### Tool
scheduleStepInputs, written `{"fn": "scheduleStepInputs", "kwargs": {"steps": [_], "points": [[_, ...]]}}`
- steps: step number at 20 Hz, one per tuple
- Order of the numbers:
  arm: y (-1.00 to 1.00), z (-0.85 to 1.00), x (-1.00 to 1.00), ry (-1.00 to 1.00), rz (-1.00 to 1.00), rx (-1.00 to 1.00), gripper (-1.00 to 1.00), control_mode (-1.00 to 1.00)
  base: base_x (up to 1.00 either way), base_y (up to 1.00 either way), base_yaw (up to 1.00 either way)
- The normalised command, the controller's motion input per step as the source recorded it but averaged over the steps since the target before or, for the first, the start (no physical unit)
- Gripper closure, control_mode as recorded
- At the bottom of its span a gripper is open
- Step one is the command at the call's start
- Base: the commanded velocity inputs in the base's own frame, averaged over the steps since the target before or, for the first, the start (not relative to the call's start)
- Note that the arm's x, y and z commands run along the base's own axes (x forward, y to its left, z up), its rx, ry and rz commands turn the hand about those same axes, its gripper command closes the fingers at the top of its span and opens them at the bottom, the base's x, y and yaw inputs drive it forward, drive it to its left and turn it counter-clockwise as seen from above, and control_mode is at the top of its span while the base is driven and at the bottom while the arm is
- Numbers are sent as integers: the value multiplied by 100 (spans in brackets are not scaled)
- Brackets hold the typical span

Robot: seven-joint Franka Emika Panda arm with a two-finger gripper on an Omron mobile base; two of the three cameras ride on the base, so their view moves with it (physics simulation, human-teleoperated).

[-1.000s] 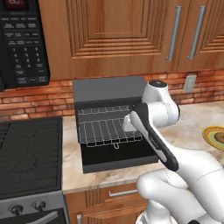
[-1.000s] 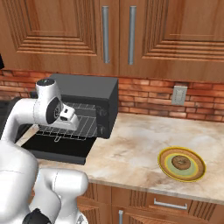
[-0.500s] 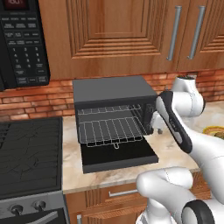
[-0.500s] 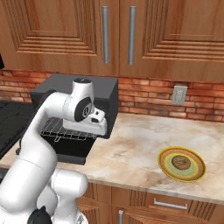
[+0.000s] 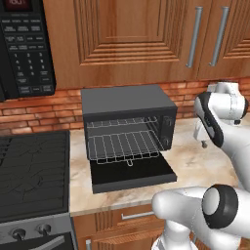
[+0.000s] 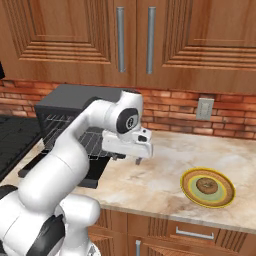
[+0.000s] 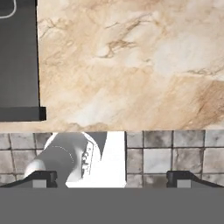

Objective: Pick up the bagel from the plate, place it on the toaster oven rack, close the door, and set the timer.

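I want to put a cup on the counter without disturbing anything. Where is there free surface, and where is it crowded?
Free: the marble counter between the open door and the plate holding the bagel, though the open gripper hangs over its left part. Also free behind the plate, below the wall outlet. Crowded: around the toaster oven.

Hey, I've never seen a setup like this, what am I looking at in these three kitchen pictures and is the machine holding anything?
It is a white robot arm on a rolling base in a computer-rendered kitchen. Two pictures come from cameras behind the arm, left and right; the third looks out from its hand at the marble counter. The gripper hangs open over the counter, holding nothing. To its left sits a toaster oven with the door folded down and the toaster oven rack pulled out. To its right, the bagel lies on the plate.
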Motion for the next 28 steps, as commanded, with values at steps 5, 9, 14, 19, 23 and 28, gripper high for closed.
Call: {"fn": "scheduleStepInputs", "kwargs": {"steps": [5,9,14,19,23,28], "points": [[-69,-2,5,18,0,-3,-100,-100,0,0,0],[-50,-13,0,14,0,-7,-100,-100,0,0,0],[-47,-21,3,11,0,-10,-100,-100,0,0,0],[-41,-21,5,11,0,-13,-100,-100,0,0,0],[-32,-14,13,9,0,-11,-100,-100,0,0,0],[-34,-1,20,1,0,-3,-100,-100,0,0,0]]}}
